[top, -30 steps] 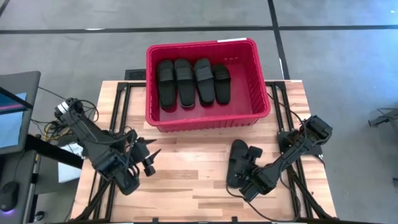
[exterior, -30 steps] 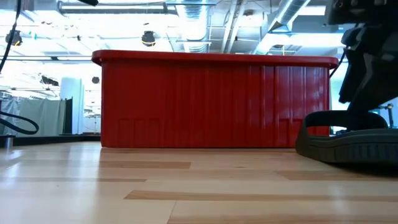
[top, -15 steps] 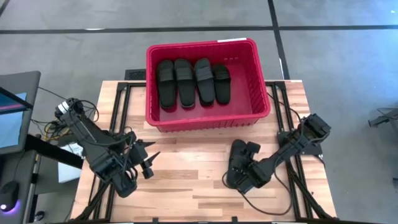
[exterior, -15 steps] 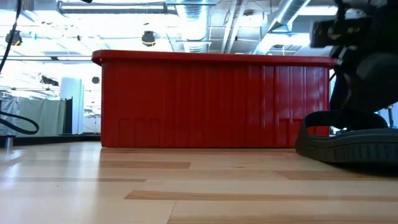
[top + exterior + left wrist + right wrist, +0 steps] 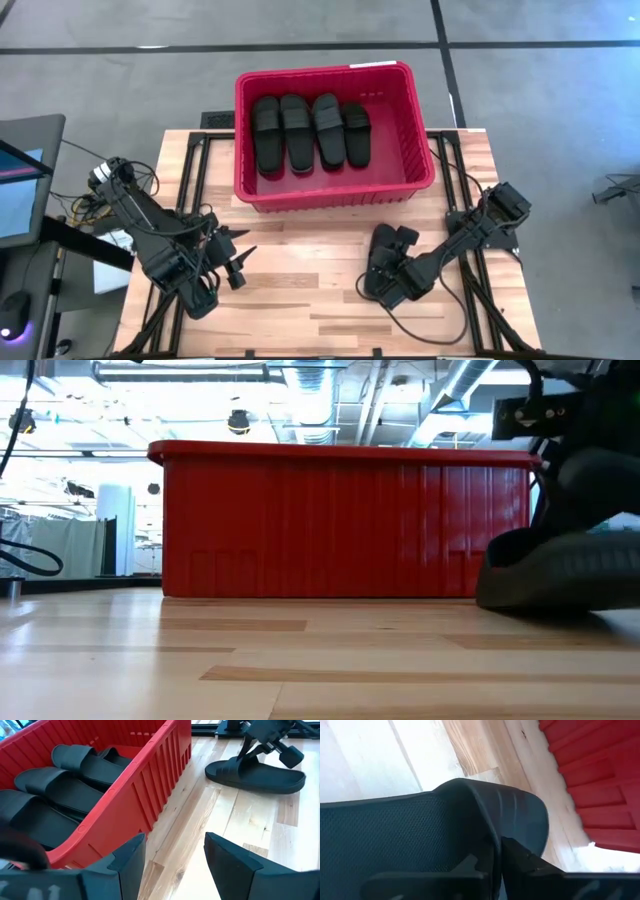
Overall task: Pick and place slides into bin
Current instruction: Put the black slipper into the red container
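Observation:
One black slide [image 5: 381, 250] lies on the wooden table in front of the red bin [image 5: 335, 190], toward the right. My right gripper [image 5: 393, 280] is shut on it; the right wrist view shows its fingers closed on the slide [image 5: 470, 815]. Several more black slides [image 5: 300, 130] lie side by side on the bin's floor. My left gripper [image 5: 240, 262] hovers open over the table's left half, pointing at the bin's front wall [image 5: 150, 795], with nothing between its fingers [image 5: 175, 855]. My right gripper pinches the slide's strap at its edge [image 5: 490, 820] between its two fingers [image 5: 520, 857]. It comes slanting down from the table's near right side. The slide [image 5: 560, 575] still has its sole on the table, and its strap still arches up.
The bin's front wall [image 5: 340, 525] stands just beyond the held slide. Bare tabletop [image 5: 300, 280] lies between the two grippers. A screen and cables [image 5: 20, 190] sit off the table's left edge.
My right gripper has moved a little toward the bin over the slide and has taken hold of its strap. In the low view the strap's arch is now hidden and the slide's outline has shifted. The left arm has kept still.

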